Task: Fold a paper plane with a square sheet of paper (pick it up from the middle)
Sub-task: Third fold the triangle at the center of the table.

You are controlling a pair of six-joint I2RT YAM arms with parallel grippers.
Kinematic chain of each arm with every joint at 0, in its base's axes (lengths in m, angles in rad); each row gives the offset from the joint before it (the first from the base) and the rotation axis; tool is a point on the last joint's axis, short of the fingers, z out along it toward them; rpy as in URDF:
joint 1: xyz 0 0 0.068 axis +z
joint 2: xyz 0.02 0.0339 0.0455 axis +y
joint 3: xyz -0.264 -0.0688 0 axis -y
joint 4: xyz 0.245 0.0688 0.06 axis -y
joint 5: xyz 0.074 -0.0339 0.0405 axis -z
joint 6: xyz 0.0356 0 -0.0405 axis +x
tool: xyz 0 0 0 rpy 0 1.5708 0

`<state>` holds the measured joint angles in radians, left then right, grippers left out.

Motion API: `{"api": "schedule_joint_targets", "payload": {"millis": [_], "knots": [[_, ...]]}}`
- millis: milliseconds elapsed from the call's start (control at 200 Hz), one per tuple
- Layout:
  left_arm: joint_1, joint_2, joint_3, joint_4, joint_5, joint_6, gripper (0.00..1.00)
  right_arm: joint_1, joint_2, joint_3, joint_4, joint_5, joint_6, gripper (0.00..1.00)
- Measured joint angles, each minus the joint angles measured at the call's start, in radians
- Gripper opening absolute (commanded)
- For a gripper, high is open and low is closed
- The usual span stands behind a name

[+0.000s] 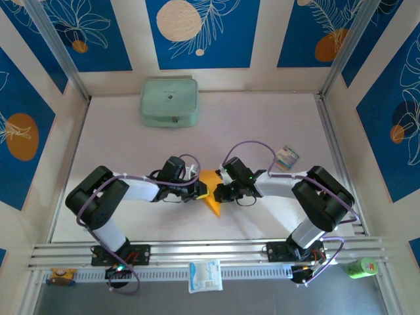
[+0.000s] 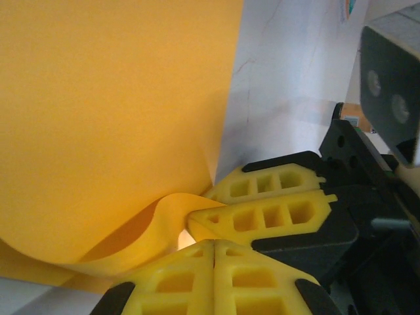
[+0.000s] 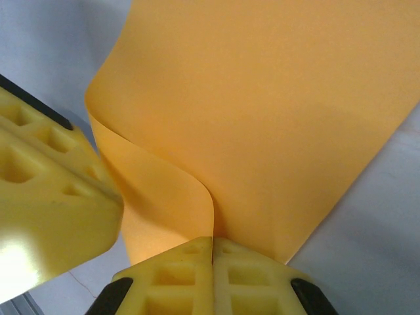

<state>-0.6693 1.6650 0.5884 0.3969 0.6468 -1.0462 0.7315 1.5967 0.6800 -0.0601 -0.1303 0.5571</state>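
The orange-yellow square sheet of paper [image 1: 210, 186] lies between the two grippers at the table's front middle, one side curled up into a soft fold [image 3: 164, 190]. My right gripper [image 1: 220, 191] is shut on the paper, and the curled edge runs into the seam between its fingertips [image 3: 213, 241]. My left gripper [image 1: 197, 190] is shut, its fingertips [image 2: 190, 262] pressed together beside the curled flap [image 2: 141, 226] with no paper seen in the seam. The right gripper's fingers [image 2: 269, 215] sit just ahead of the left ones, nearly touching. No pointed dart shape shows.
A pale green zipped pouch [image 1: 169, 102] lies at the back of the table. A small striped card [image 1: 287, 157] sits to the right. A white-and-blue packet [image 1: 205, 274] and a green object [image 1: 361, 267] rest on the front rail.
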Motion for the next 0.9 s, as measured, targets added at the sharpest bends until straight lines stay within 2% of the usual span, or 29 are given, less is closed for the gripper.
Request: {"api": "schedule_joint_targets", "payload": {"millis": [595,690,900], "knots": [[-0.001,0.058,-0.005,-0.014,-0.019,0.034,0.00,0.000,0.000,0.000,0.000,0.000,0.000,0.04],[-0.001,0.058,-0.005,-0.015,-0.019,0.042,0.00,0.000,0.000,0.000,0.000,-0.001,0.001,0.09],[-0.001,0.058,-0.005,-0.016,-0.019,0.060,0.00,-0.003,-0.024,0.000,-0.019,0.005,0.029,0.27]]}}
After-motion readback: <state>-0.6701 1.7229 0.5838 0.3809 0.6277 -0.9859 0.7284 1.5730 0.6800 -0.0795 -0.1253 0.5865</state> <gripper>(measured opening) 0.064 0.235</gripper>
